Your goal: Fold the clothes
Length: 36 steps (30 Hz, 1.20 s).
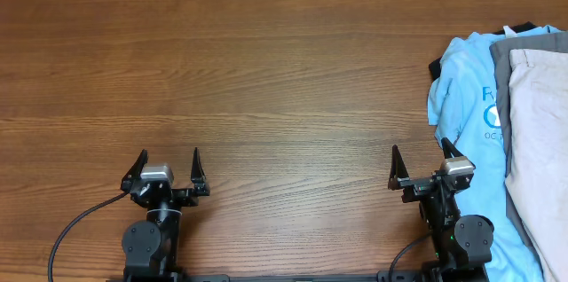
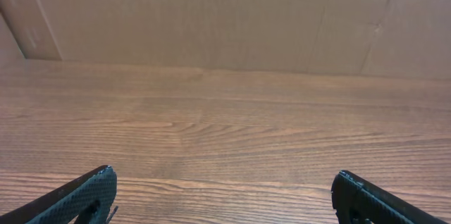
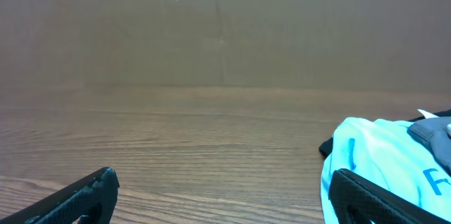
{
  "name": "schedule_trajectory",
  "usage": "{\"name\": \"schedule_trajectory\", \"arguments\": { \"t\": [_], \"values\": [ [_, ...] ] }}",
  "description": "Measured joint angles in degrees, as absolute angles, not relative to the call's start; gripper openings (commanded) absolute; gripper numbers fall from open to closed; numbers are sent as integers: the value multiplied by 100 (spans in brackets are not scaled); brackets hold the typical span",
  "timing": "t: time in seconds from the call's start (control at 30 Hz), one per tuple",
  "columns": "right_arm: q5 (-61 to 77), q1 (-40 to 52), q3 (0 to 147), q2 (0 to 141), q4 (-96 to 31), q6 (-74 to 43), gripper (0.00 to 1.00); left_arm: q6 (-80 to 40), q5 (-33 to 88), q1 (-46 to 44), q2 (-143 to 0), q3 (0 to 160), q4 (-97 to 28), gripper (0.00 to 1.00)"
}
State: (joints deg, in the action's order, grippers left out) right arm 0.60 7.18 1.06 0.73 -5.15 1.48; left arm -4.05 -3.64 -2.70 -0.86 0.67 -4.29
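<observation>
The light beige shorts lie on top of a pile of clothes at the right edge of the table, partly cut off by the overhead view's edge. My right gripper is open and empty near the front edge, just left of the pile; its right finger is beside the blue T-shirt. My left gripper is open and empty at the front left, far from the pile. The shorts do not show in either wrist view. The left wrist view shows spread fingers over bare wood.
A light blue printed T-shirt lies at the bottom of the pile, also in the right wrist view. A grey garment lies between it and the shorts. A dark item peeks out behind. A brown wall backs the wooden table.
</observation>
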Motion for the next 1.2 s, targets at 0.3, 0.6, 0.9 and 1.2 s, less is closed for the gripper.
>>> {"name": "schedule_trajectory", "arguments": {
  "t": [0.3,0.6,0.9,1.2],
  "values": [
    [60,718,106,73,-515,152,100,-403,-364,-272,-86,67,-427,100],
    [64,718,106,73,-513,91,100,-405,-364,-270,-86,67,-427,100],
    [106,718,434,95,-1313,-602,100,-405,-364,-272,-86,67,-427,100],
    [71,716,3474,882,-2897,-882,100,-403,-364,-270,-86,56,-429,100]
  ]
}}
